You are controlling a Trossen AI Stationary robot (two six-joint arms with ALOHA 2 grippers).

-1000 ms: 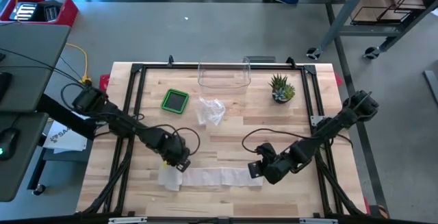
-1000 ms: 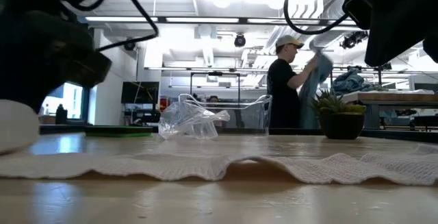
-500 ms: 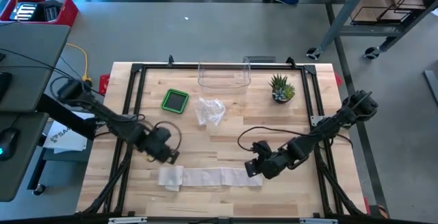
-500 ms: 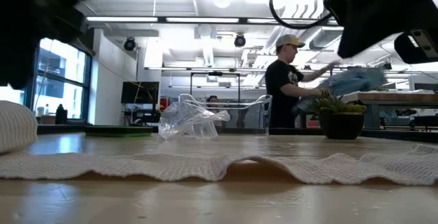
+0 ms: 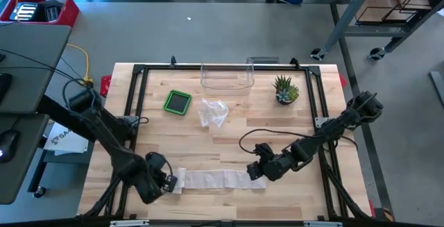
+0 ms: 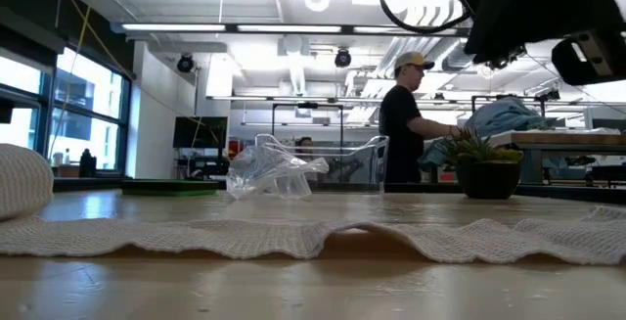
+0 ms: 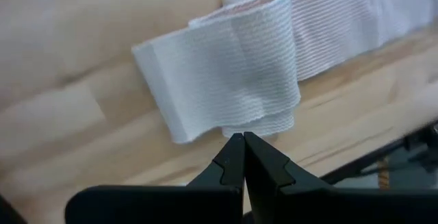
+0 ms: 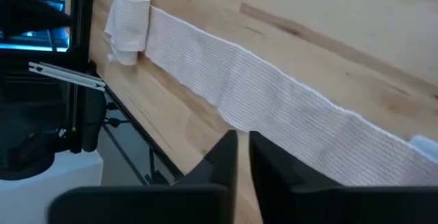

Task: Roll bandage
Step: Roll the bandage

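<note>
Left arm (image 5: 104, 133): dark, jointed links, thin black cable looping beside it.
Right arm (image 5: 326, 135): dark, slim links, black cable arching over the wrist.
Fingers (image 7: 233, 166): matte black, wedge-shaped, tapering to narrow tips.

Green tray (image 5: 177, 102), clear bin (image 5: 227, 75), crumpled plastic (image 5: 214, 111) — potted plant (image 5: 285, 89).

The wooden table (image 5: 229, 150) carried a white bandage (image 5: 215, 179) laid flat along its near edge, partly rolled at its left end. Farther back lay a green square container (image 5: 177, 102), crumpled clear plastic (image 5: 214, 111), a clear bin (image 5: 227, 76) and a small potted plant (image 5: 285, 89).
</note>
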